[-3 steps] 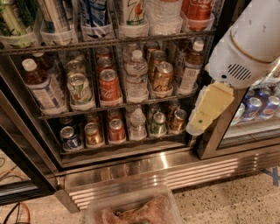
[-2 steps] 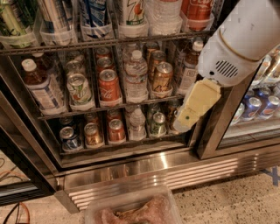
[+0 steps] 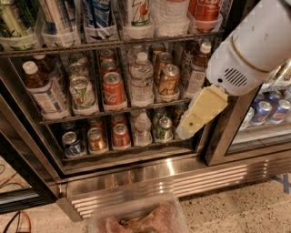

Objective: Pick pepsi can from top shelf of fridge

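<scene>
The fridge (image 3: 150, 177) is filling most of the view, its racks facing the camera above the ribbed steel base. The white arm (image 3: 254, 50) is reaching in from the upper right, crossing the door post. The top shelf (image 3: 113, 44) is running along the upper edge of the view, and its trays are being cut off partway up.

The hand (image 3: 190, 123) is hanging at the arm's end, its cream pad slanting down and to the left in front of the right end of the lower racks. Whether it is released or clenched I cannot tell.

The pepsi can (image 3: 97, 13) is standing upright in a clear tray on the top shelf. It is sitting just left of the 7up can (image 3: 136, 11) and well left of the red cola can (image 3: 207, 9), with its top out of view.

So the can is lying up and to the left of the hand, well apart and two racks higher. Its long axis is running vertical. The coming move is likely calling for a rise and a leftward shift, then a level approach from the front to take the can by its sides.
</scene>
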### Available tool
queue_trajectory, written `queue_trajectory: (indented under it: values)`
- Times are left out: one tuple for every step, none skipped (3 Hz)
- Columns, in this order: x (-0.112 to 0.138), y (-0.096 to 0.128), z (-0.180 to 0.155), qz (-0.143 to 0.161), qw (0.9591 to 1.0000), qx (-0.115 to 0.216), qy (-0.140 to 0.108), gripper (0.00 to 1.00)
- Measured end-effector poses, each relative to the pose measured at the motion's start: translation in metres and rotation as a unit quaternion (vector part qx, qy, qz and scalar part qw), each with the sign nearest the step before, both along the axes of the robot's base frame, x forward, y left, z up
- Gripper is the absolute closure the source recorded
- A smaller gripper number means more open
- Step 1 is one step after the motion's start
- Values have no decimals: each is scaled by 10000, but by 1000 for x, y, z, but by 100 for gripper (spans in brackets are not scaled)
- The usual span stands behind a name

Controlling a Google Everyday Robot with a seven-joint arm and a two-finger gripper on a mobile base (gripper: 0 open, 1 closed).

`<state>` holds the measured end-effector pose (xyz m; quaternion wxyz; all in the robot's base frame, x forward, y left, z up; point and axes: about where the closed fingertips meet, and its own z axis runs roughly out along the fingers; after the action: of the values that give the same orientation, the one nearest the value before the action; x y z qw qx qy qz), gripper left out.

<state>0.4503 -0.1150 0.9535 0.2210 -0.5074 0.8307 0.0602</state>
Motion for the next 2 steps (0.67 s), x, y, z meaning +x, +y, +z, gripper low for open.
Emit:
queue_trajectory:
  values:
    - [0,27,-8,-616,9965,541,-185,0]
    - [14,45,-6,-1158,9867,1065,-407,0]
